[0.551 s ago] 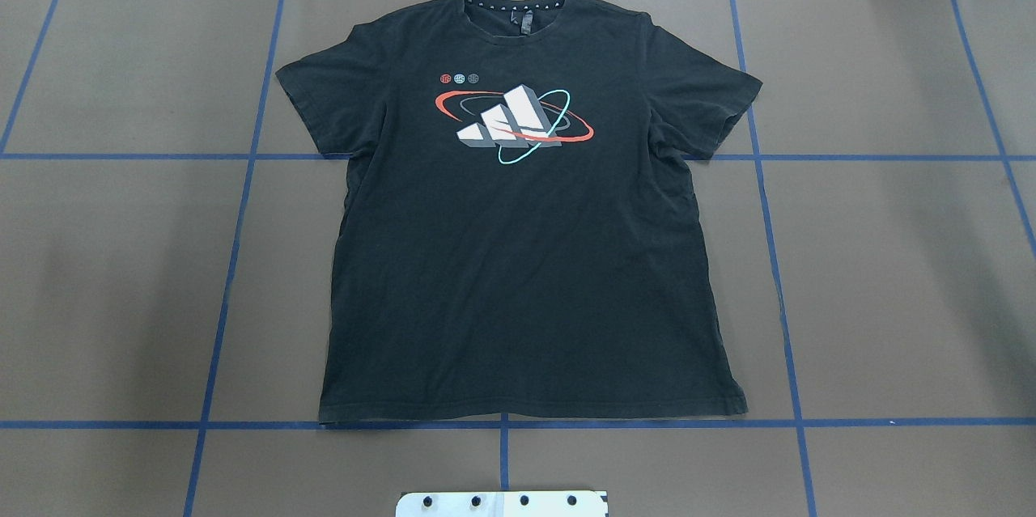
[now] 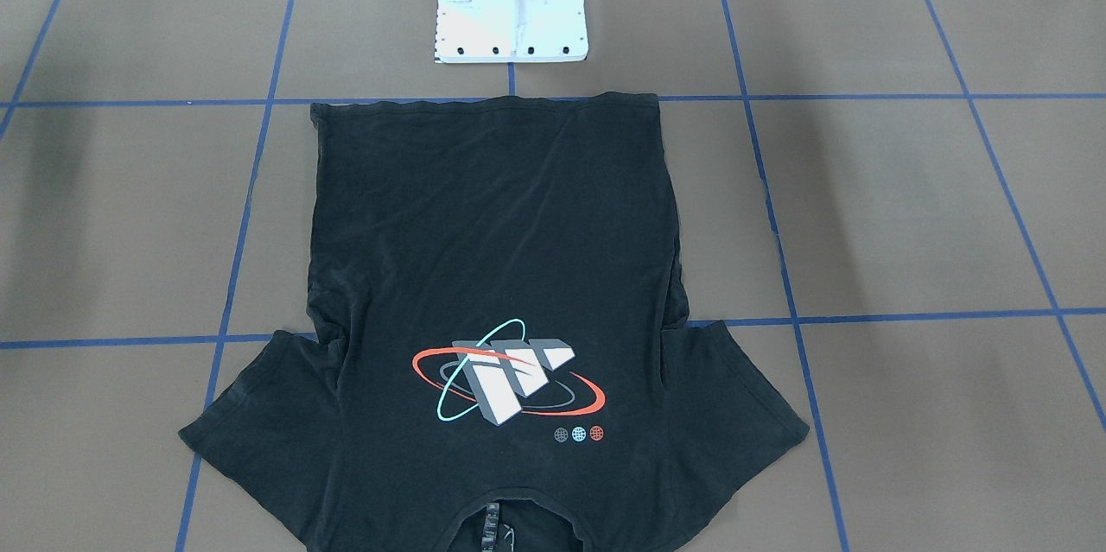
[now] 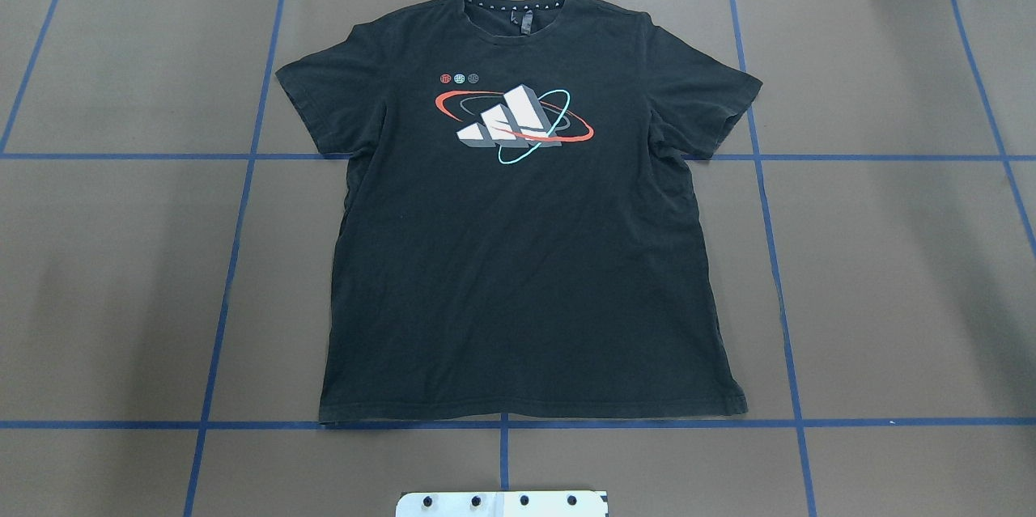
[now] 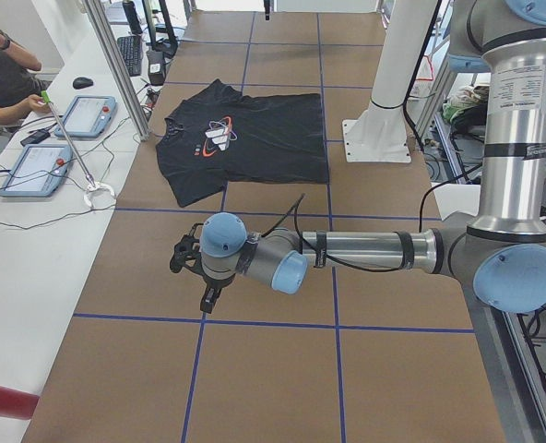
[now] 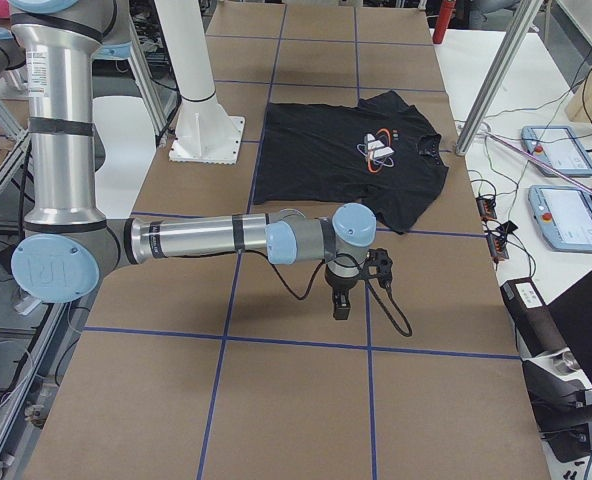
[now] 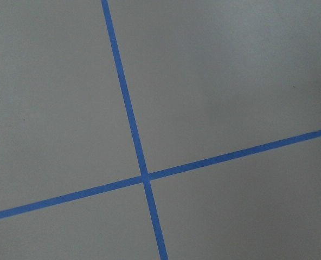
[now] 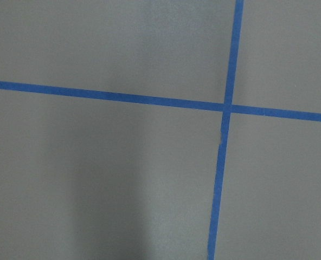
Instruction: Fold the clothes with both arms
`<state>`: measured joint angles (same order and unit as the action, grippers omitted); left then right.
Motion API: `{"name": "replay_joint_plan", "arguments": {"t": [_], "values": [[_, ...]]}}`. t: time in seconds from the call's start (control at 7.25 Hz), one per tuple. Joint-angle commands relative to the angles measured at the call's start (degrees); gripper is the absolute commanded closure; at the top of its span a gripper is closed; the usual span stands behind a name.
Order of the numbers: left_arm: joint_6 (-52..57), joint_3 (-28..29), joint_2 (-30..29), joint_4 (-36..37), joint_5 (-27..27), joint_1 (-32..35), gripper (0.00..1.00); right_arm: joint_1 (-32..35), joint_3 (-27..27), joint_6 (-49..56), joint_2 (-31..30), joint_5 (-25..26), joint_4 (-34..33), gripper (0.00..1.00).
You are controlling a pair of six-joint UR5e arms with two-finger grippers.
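Note:
The clothes are one black T-shirt [image 3: 526,258] spread flat and face up in the middle of the table, collar at the far edge, hem toward the robot's base. Its red, teal and white logo [image 3: 512,125] sits on the chest; the shirt [image 2: 492,276] lies the other way round in the front-facing view. Neither arm shows in the overhead or front views. My left gripper [image 4: 207,300] hangs over bare table well off the shirt's left sleeve. My right gripper [image 5: 342,305] hangs over bare table beyond the right sleeve. Both are open.
Brown table covering [image 3: 890,274] with a blue tape grid [image 3: 777,274]. The white pedestal base [image 2: 510,8] stands just behind the shirt's hem. Both wrist views hold only tape crossings [image 6: 145,177]. Control tablets [image 4: 35,168], cables and a seated person [image 4: 1,74] lie past the table's far edge.

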<state>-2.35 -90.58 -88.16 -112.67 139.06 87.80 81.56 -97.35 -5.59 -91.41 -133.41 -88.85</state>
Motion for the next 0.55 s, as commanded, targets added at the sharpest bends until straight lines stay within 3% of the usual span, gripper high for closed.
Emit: {"name": "replay_joint_plan", "arguments": {"t": [0.0,0.41], "values": [[0.06,-1.62,1.76,-0.09,-0.1,-0.09,0.0,-0.09,0.57,-0.21,0.09,-1.14,1.04,0.0],[-0.29,-1.7,2.02,-0.09,0.33,-0.18,0.0,-2.35,0.84,-0.38,-0.88,-3.88,4.92,0.0]]}}
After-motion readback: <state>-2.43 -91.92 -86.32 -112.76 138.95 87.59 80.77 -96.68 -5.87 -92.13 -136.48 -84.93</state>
